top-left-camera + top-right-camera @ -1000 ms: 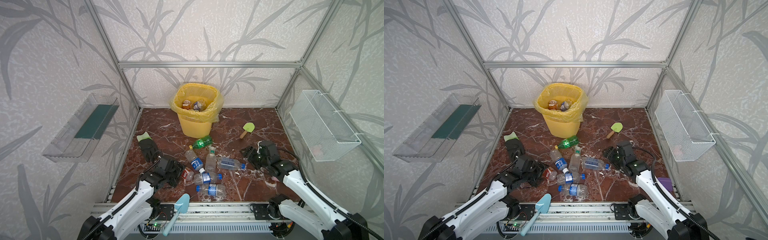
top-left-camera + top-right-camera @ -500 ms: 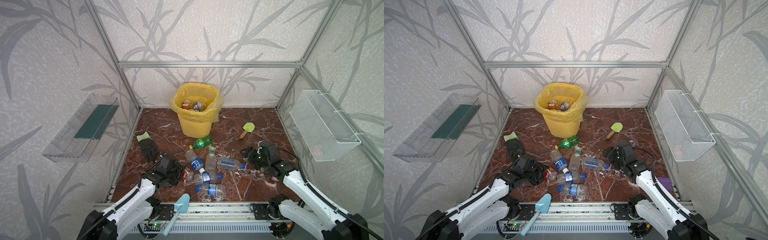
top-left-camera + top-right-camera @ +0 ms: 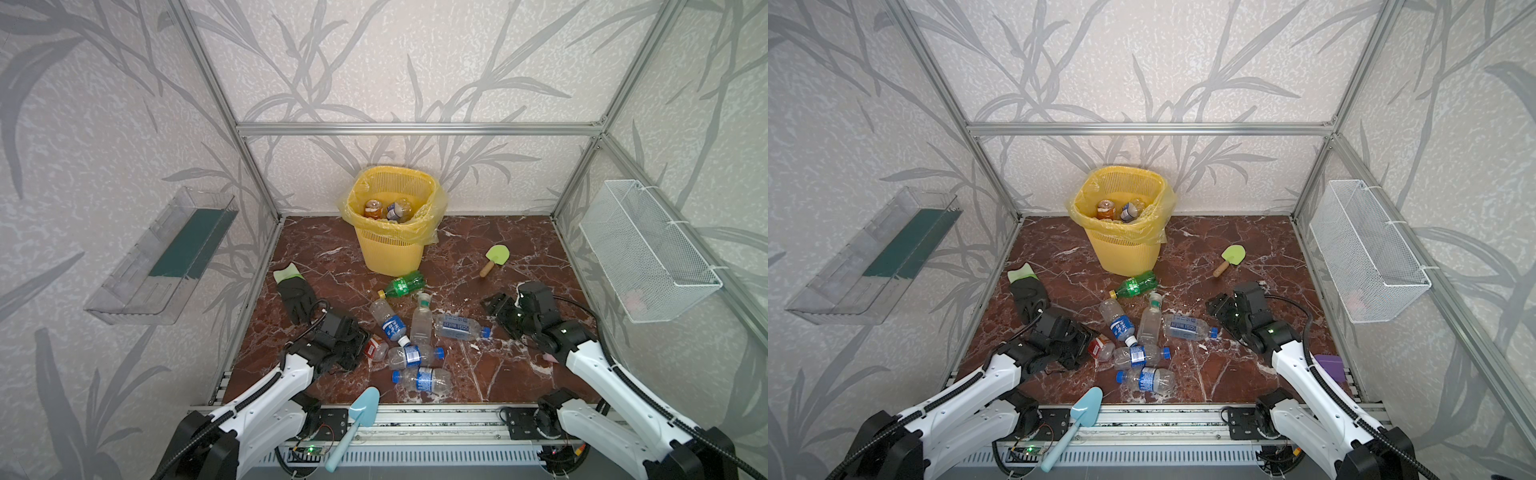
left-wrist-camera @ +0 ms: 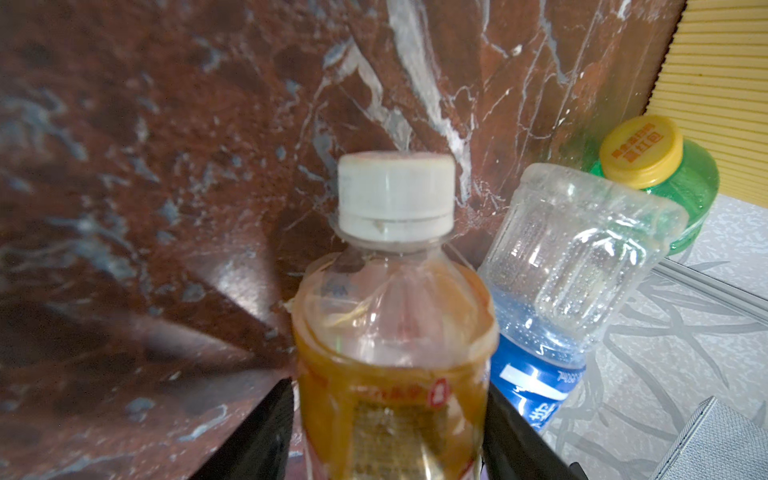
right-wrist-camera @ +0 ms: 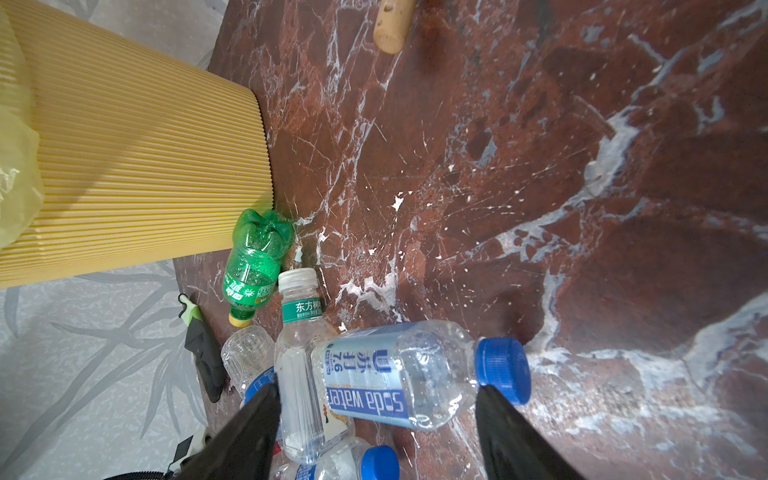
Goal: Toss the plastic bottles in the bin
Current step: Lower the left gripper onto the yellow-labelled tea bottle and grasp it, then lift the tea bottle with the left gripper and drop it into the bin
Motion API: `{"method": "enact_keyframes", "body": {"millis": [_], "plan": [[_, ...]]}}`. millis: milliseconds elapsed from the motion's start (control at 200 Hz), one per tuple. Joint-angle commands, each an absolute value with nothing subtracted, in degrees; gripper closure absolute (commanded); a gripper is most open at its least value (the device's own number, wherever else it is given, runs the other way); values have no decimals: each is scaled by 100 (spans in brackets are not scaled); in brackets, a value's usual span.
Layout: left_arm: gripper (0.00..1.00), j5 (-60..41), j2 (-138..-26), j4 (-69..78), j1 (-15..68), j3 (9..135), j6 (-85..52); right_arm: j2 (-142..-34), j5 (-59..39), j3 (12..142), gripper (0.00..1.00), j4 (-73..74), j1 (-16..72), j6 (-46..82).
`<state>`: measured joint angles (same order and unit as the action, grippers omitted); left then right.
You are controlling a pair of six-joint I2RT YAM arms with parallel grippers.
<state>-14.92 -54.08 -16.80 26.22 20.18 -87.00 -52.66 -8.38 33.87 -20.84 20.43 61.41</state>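
My left tool (image 4: 388,386) is clamped on the orange-labelled bottle (image 4: 390,324) lying on the tabletop (image 3: 478,374), cap pointing straight away from the wrist. Right tool (image 5: 376,387) is apart, facing the soda bottle (image 5: 415,365) lying crosswise.

Left arm (image 3: 270,395) and right arm (image 3: 598,365): white shells, black joints, ribbed black cables; left pincer (image 4: 388,384) and right pincer (image 5: 376,388) black.

Left end effector (image 4: 388,386) clasps a bottle (image 4: 392,316); right end effector (image 5: 374,388) stands spread.
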Motion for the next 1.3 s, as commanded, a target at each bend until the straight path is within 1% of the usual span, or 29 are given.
{"method": "enact_keyframes", "body": {"millis": [0, 190, 390, 565, 690, 875, 1005, 1095, 1200, 1295], "plan": [[31, -1502, -5529, -1687, 2663, 1956, -8746, -5191, -756, 3303, 26, -2082, 2065, 6106], [36, -1504, -5656, -1600, 2678, 1952, -8712, -5197, -749, 3305, 26, -2083, 2065, 6100], [45, -1383, -5572, -1783, 2680, 1964, -8637, -5194, -750, 3304, 27, -2088, 2065, 6091], [48, -831, -4956, -2472, 2646, 1958, -8548, -5190, -739, 3304, 27, -2118, 2065, 6082], [50, -624, -4404, -2945, 2535, 1948, -8457, -5216, -730, 3311, 27, -2126, 2065, 6076], [50, -702, -3710, -3394, 2259, 1924, -8389, -5324, -751, 3344, 27, -2136, 2065, 6056], [50, -809, -3447, -3710, 2048, 2076, -8227, -5379, -744, 3377, 27, -2156, 2065, 6029], [50, -928, -3431, -3785, 1874, 2294, -8064, -5402, -741, 3390, 27, -2159, 2065, 6029], [50, -1188, -3664, -3660, 1626, 2865, -7761, -5397, -734, 3422, 27, -2170, 2065, 6029], [49, -1517, -4218, -3529, 1374, 3969, -7389, -5399, -713, 3493, 27, -2192, 2060, 6038]]}}
